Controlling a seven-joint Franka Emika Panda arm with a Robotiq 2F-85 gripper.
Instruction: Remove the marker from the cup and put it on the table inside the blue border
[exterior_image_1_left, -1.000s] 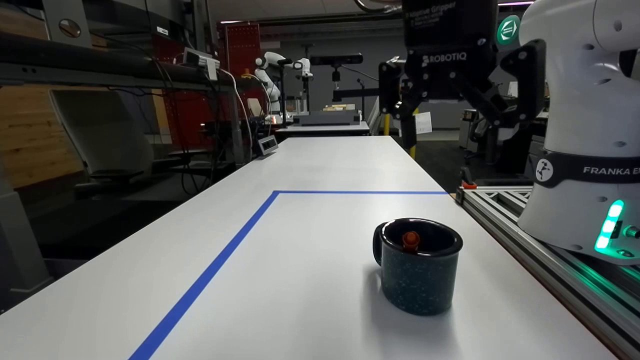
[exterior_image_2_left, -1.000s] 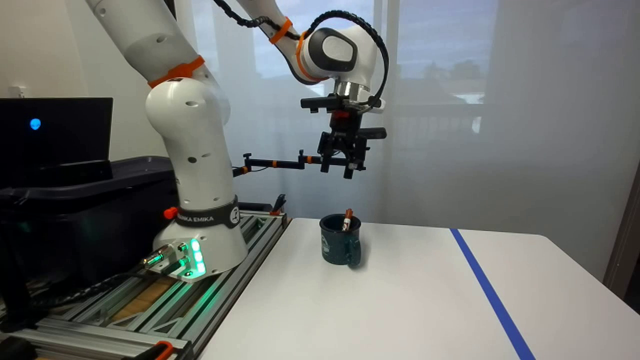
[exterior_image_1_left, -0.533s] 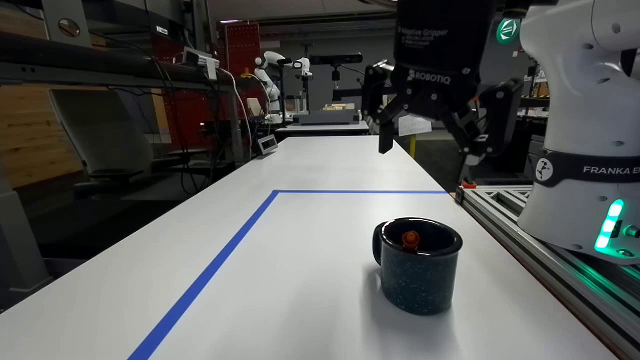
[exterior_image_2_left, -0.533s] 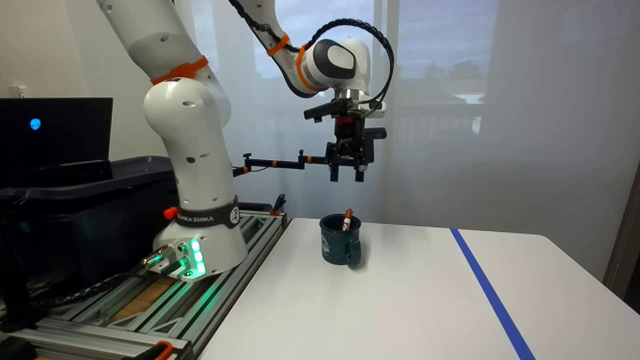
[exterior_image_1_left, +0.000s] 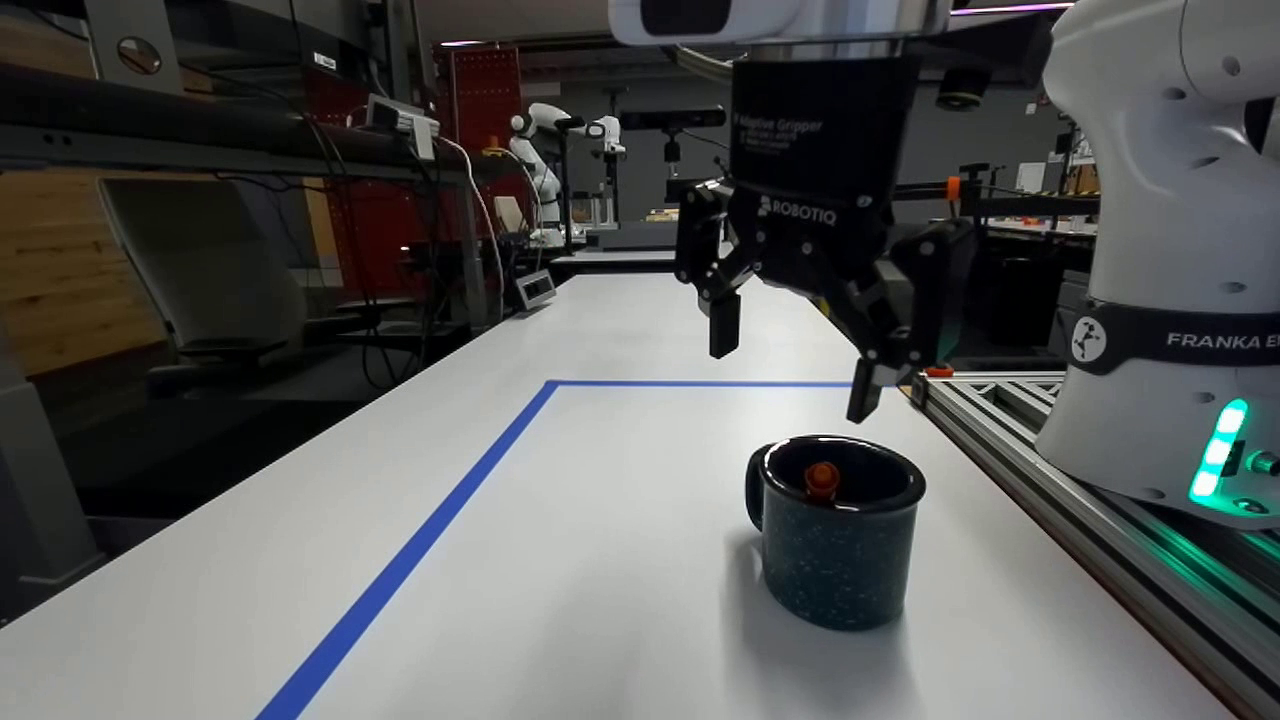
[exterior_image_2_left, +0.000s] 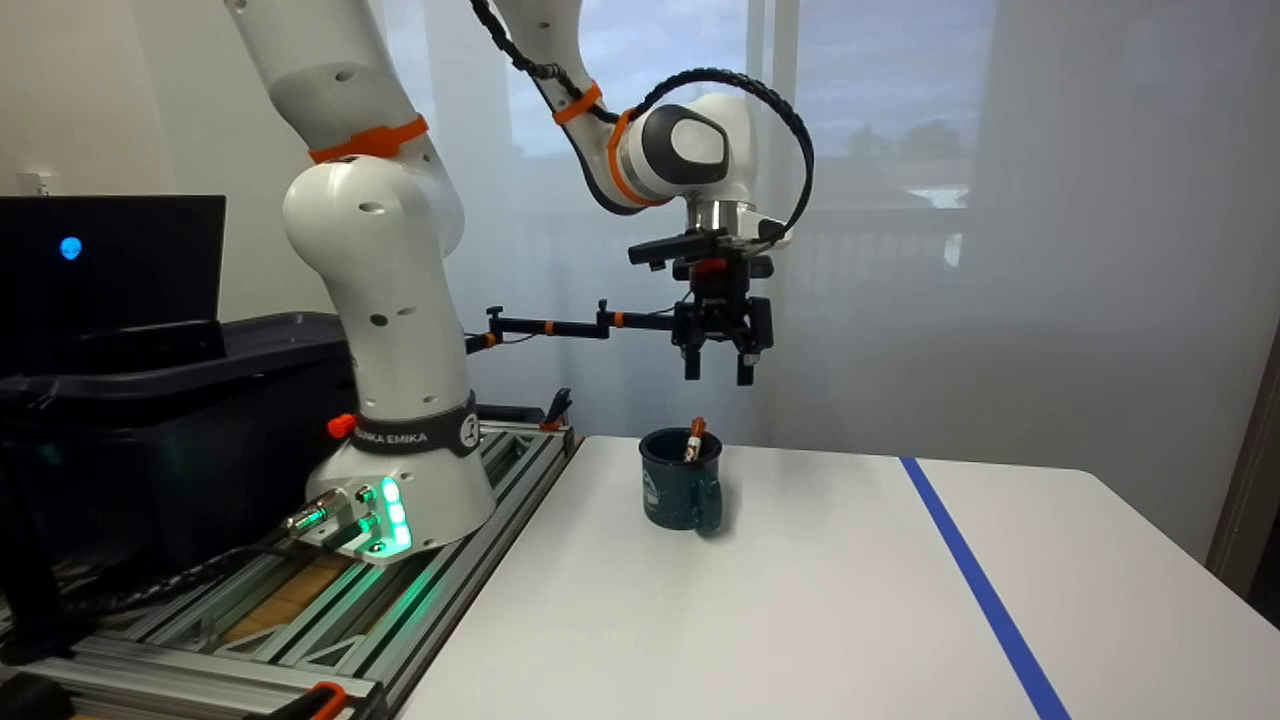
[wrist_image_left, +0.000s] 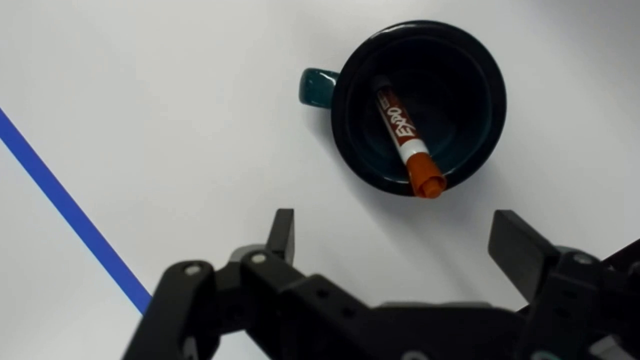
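The dark green speckled cup (exterior_image_1_left: 835, 570) stands upright on the white table in both exterior views (exterior_image_2_left: 670, 495). The marker (exterior_image_1_left: 822, 480), with an orange-brown cap and white label band, leans inside it, cap end up at the rim (exterior_image_2_left: 695, 440). In the wrist view the marker (wrist_image_left: 400, 122) slants across the cup (wrist_image_left: 497, 100), its cap over the rim nearest the jaws. My gripper (exterior_image_1_left: 793, 372) is open and empty, pointing down above the cup's level (exterior_image_2_left: 718, 373). In the wrist view the fingers (wrist_image_left: 395, 222) stand wide apart, with bare table between them.
Blue tape (exterior_image_1_left: 440, 530) marks a border on the white table (exterior_image_1_left: 620, 580); it also shows in an exterior view (exterior_image_2_left: 980, 580) and the wrist view (wrist_image_left: 75, 215). The cup's handle (wrist_image_left: 317, 87) faces the tape. A metal rail frame (exterior_image_2_left: 470, 570) borders the table by the robot base.
My gripper has moved down and closer to the cup, turning a little. It has stayed open. The cup and marker have not moved.
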